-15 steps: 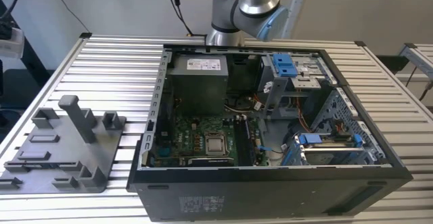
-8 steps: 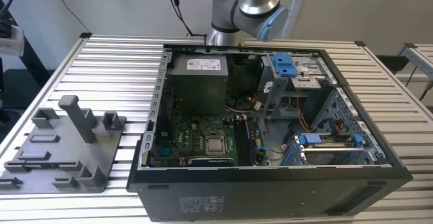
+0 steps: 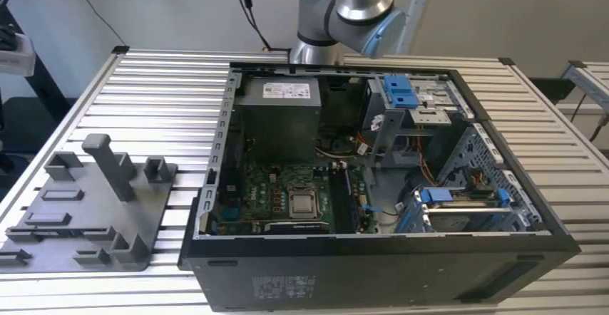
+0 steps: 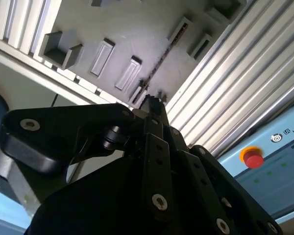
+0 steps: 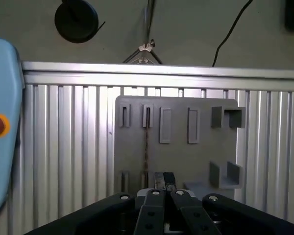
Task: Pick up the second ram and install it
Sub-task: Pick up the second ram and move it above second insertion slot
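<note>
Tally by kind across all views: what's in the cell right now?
Case: 1
Tray: 1
Ram, seen edge-on as a thin strip in a tray slot: 1
Arm: 1
Gripper: 1
Red button: 1
Total: 6

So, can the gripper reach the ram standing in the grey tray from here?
Probably yes: the second ram stands on edge in the grey tray, nothing over it, and the gripper hangs above, in line with it.
</note>
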